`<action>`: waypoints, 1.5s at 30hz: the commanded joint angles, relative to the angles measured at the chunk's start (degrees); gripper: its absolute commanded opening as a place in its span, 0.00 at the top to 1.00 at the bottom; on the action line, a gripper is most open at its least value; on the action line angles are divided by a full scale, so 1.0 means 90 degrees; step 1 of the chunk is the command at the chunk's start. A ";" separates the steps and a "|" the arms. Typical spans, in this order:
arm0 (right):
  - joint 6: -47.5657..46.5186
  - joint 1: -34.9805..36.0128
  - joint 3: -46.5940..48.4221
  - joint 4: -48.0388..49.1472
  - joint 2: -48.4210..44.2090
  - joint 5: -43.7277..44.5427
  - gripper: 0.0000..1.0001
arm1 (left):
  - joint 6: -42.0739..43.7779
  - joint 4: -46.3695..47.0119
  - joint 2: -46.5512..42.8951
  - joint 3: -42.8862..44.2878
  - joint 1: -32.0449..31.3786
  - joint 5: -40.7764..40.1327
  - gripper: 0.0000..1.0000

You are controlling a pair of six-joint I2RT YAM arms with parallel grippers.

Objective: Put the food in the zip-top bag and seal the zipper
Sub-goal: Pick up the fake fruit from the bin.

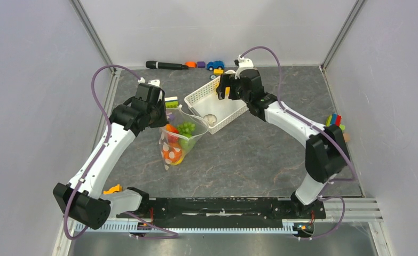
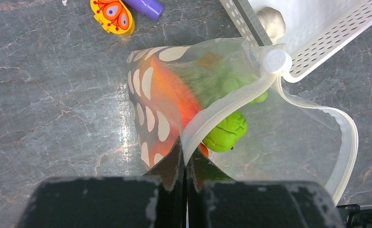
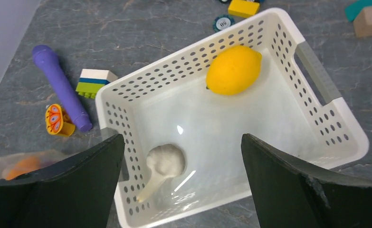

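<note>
The clear dotted zip-top bag (image 1: 175, 143) hangs from my left gripper over the table left of centre, its mouth open towards the white basket. It holds green grapes (image 2: 225, 131) and orange and red pieces (image 2: 176, 95). My left gripper (image 2: 186, 151) is shut on the bag's zipper strip (image 2: 231, 102) at the mouth edge; in the top view (image 1: 166, 117) it is at the bag's upper left. My right gripper (image 3: 181, 140) is open and empty above the basket (image 3: 127, 123), which holds a yellow lemon (image 3: 233, 70) and a white garlic (image 3: 165, 161).
A purple stick (image 3: 60, 88), an orange-yellow toy piece (image 3: 58, 119) and a green, blue and white block (image 3: 96, 80) lie left of the basket. A black microphone (image 1: 166, 65), a toy car (image 1: 215, 65) and blocks line the back wall. Coloured blocks (image 1: 333, 120) sit at the right.
</note>
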 commanded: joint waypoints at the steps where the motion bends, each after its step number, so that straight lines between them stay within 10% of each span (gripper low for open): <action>1: 0.0729 -0.0215 0.0720 0.0028 0.0640 -0.0066 0.02 | -0.0057 0.0143 -0.0148 0.0114 0.0034 -0.0051 0.98; 36: 0.2117 -0.0638 0.2518 0.1092 0.4132 0.0822 0.02 | -0.0037 0.0175 -0.0184 0.0095 0.0027 -0.0027 0.98; 45: 0.2232 -0.0688 0.2237 0.1688 0.4154 0.0542 0.17 | -0.0018 0.0185 -0.0248 0.0090 0.0032 -0.0169 0.98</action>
